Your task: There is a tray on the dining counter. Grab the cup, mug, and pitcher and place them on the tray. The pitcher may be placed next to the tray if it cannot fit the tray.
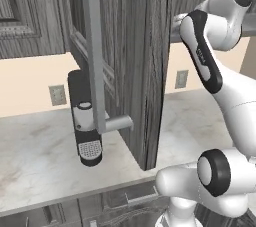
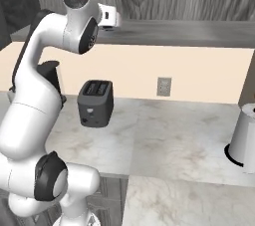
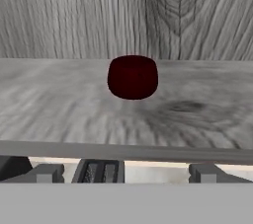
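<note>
Gripper (image 3: 123,172) fully open, empty, fingertips (image 3: 44,173) poking up at the bottom of the hand view, level with the front edge of a grey wood shelf (image 3: 59,109). Mug (image 3: 133,77) sits on that shelf, dead ahead of the gripper and deeper in, near the back wall, well apart from the tips, roughly centred between them, maybe a touch right. It stands upright, so axis vertical; handle not visible from here, can't tell which way it points. Right base view: hand (image 2: 110,18) raised to the shelf height, above the toaster (image 2: 95,103) on the worktop (image 2: 174,135). Left base view: open cabinet door (image 1: 120,66) beside the arm. Next move looks like a straight reach forward over the shelf edge.
</note>
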{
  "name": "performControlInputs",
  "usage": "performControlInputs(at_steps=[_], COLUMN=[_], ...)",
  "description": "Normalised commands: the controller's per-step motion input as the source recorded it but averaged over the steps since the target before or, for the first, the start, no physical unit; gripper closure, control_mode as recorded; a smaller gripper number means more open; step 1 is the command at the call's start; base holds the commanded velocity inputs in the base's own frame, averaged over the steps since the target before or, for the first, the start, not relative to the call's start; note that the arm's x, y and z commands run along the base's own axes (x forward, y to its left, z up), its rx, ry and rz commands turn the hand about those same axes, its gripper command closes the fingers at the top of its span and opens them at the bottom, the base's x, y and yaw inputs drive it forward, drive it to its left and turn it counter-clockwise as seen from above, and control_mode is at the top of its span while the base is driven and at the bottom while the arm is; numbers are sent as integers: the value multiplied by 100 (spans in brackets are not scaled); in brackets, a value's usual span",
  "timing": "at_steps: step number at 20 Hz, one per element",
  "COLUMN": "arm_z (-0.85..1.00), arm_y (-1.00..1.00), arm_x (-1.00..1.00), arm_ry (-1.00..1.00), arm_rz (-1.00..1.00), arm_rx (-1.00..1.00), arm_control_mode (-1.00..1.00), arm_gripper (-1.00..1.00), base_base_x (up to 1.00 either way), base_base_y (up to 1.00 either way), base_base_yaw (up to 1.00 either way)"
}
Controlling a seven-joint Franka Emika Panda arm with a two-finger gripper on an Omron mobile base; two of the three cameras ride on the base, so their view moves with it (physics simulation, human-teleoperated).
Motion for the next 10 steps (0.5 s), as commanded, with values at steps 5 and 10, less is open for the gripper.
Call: performControlInputs(at_steps=[5, 10], arm_z=[0, 0], arm_y=[0, -1], arm_x=[38, 25], arm_ry=[0, 0], arm_rz=[0, 0], arm_rx=[0, 0], arm_control_mode=[-100, -100], arm_gripper=[-100, -100], base_base_x=[0, 0], base_base_y=[0, 0], base_base_yaw=[0, 0])
